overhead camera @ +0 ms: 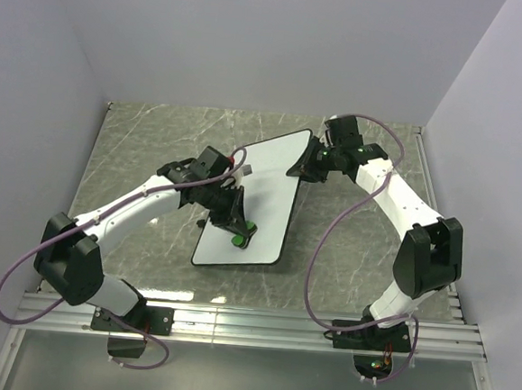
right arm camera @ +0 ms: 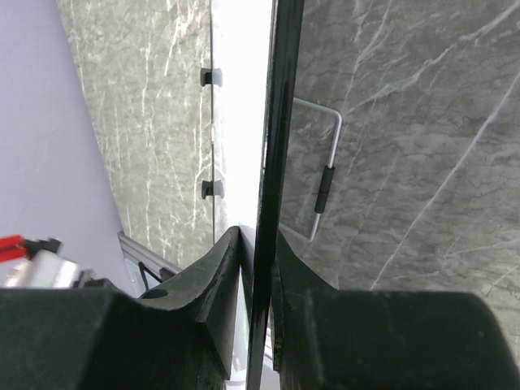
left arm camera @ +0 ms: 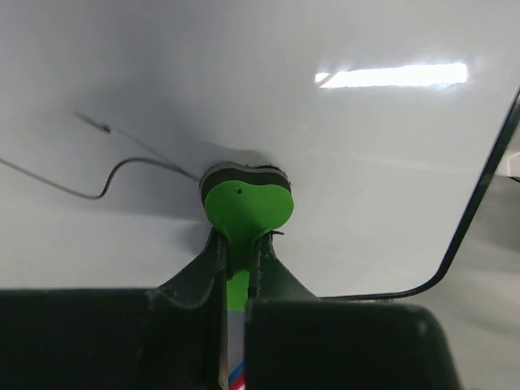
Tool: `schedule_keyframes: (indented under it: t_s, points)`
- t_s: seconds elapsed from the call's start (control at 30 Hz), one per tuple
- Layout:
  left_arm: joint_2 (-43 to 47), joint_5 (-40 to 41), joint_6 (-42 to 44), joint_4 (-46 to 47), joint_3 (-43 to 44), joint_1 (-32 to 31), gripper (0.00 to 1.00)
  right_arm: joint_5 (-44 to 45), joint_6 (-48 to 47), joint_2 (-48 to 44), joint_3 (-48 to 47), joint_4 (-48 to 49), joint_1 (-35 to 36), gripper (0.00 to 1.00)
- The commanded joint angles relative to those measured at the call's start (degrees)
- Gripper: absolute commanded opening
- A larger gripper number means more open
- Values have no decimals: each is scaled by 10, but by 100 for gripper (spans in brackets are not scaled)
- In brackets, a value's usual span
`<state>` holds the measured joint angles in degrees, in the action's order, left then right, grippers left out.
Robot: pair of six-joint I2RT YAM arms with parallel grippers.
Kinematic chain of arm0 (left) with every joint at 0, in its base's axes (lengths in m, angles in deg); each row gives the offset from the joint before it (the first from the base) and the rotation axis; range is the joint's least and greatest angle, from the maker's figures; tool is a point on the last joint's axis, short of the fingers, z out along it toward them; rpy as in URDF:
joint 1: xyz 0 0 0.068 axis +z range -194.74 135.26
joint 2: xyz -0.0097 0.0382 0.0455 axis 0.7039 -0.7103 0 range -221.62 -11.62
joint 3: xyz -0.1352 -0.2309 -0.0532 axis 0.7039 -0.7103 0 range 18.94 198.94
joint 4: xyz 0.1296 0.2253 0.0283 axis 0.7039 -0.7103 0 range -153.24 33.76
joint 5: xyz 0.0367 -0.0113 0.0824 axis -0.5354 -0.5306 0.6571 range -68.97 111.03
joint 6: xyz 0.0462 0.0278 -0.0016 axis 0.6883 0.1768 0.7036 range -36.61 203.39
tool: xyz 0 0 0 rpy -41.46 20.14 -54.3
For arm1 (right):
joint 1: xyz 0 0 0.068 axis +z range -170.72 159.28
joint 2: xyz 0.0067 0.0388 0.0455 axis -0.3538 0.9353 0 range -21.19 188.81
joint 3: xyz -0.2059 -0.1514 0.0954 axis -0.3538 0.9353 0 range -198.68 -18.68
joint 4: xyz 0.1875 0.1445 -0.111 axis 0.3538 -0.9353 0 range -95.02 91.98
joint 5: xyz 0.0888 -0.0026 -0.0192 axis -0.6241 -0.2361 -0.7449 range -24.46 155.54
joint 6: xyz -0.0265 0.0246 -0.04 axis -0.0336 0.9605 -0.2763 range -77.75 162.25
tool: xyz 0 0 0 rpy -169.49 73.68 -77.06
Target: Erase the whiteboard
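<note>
The whiteboard (overhead camera: 266,191), white with a thin black frame, lies tilted on the marble table. My left gripper (overhead camera: 238,231) is shut on a small green eraser (overhead camera: 240,239) and presses it onto the board's near part. In the left wrist view the eraser (left arm camera: 246,207) sits on the white board (left arm camera: 366,162), with a thin black pen line (left arm camera: 122,166) to its left. My right gripper (overhead camera: 305,166) is shut on the board's far right edge. In the right wrist view that black edge (right arm camera: 276,146) runs between my fingers (right arm camera: 219,268).
The marble table (overhead camera: 147,150) lies all around the board. A metal rail (overhead camera: 251,325) runs along the near edge. Grey walls enclose the back and sides. A wire stand (right arm camera: 325,183) shows under the board in the right wrist view.
</note>
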<state>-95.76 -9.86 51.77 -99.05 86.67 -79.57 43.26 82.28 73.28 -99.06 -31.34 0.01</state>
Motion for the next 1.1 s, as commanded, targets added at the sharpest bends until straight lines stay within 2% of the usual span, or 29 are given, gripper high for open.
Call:
schedule_keyframes:
  t_s: [0.0, 0.13, 0.27, 0.47, 0.6, 0.7, 0.83, 1.03, 1.07]
  points:
    - [26, -4, -15, -19, -39, 1, 0, 58, -47, 40, -3, -57, 19, 0]
    - [11, 10, -24, 20, -85, 1, 0, 61, -50, 33, -3, -65, 19, 0]
    - [-6, 61, -27, 51, -119, 6, 0, 68, -54, 16, 7, -70, 19, 0]
    - [-45, 85, -21, 125, -168, 100, 0, 66, -52, -10, 45, -61, 19, 0]
    - [-93, 110, 1, 142, -153, 161, 0, 66, -53, -20, 62, -58, 19, 0]
    - [-128, 116, 10, 159, -134, 181, 0, 68, -56, -25, 67, -61, 19, 0]
    - [-165, 102, 13, 166, -111, 187, 0, 69, -54, -32, 70, -61, 19, 0]
    - [-134, 50, 10, 153, -97, 156, 0, 73, -49, -31, 72, -61, 18, 0]
    - [-131, 20, 9, 150, -87, 148, 0, 73, -47, -31, 73, -56, 18, 0]
